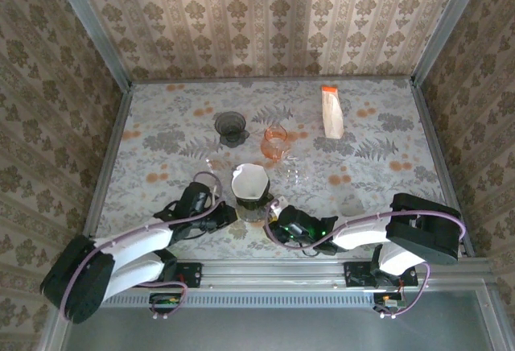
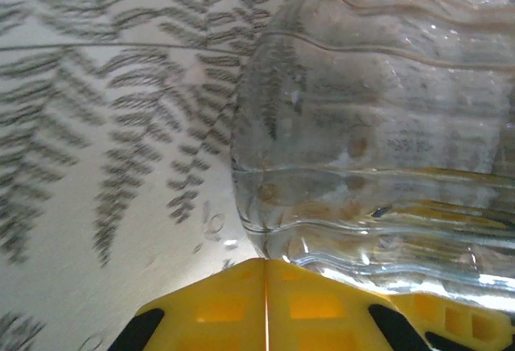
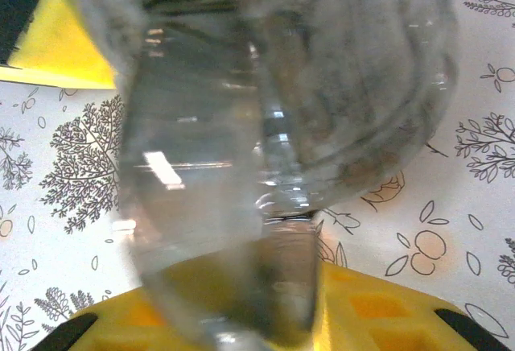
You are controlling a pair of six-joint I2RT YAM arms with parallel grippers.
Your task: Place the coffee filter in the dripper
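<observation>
The dark dripper stands on a clear glass vessel near the table's front edge, between my two arms. The white paper coffee filter sits opened in its top, rising above the rim. My left gripper is low at the dripper's left side. Its yellow jaws are shut together with nothing between them, and the glass vessel's ribbed wall is just beyond the tips. My right gripper is at the dripper's right side. It is shut on the glass vessel's clear handle, which stands between the yellow fingers.
Behind the dripper stand a dark grey cup, an orange glass and a clear glass. A white packet with an orange top lies at the back right. Patterned walls close the table on three sides.
</observation>
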